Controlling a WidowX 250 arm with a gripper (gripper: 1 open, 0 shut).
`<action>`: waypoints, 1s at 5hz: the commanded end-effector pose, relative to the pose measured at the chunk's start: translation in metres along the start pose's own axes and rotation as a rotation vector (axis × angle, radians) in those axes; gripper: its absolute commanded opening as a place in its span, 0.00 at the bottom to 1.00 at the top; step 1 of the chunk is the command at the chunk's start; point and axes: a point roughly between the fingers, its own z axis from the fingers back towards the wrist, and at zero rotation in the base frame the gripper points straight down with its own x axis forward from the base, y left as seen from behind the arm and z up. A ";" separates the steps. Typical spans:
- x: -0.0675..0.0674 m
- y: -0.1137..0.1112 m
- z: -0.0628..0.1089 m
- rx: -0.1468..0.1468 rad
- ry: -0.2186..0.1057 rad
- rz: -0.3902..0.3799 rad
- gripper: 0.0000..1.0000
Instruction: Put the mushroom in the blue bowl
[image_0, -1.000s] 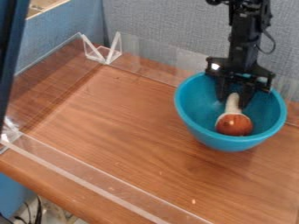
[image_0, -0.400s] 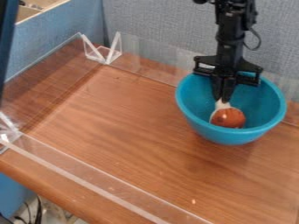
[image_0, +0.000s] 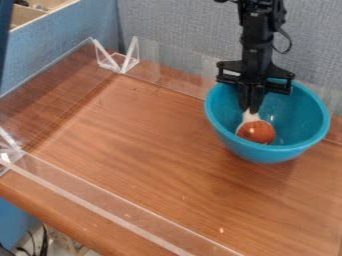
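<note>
The blue bowl (image_0: 305, 135) stands on the wooden table at the right. Inside it lies the mushroom (image_0: 258, 131), orange-brown cap toward the front and pale stem pointing back under the arm. My gripper (image_0: 250, 106) hangs straight down over the bowl's left half, its black fingers (image_0: 250, 98) closed on the stem. The fingers are shut with the top of the stem between them.
A low clear acrylic wall (image_0: 94, 205) runs along the table's front and left edges. A small clear stand (image_0: 118, 55) sits at the back left. Grey partition panels (image_0: 174, 30) close off the back. Bare wooden tabletop (image_0: 120, 140) lies left of the bowl.
The fingers, spread around the mushroom a second ago, have closed and risen. The mushroom moves with them in the bowl. The arm has shifted slightly left and back.
</note>
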 end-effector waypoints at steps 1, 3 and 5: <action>0.008 0.009 0.031 -0.010 -0.095 0.039 0.00; 0.005 0.018 0.040 -0.039 -0.090 -0.091 0.00; 0.007 0.024 0.048 -0.069 -0.082 -0.248 0.00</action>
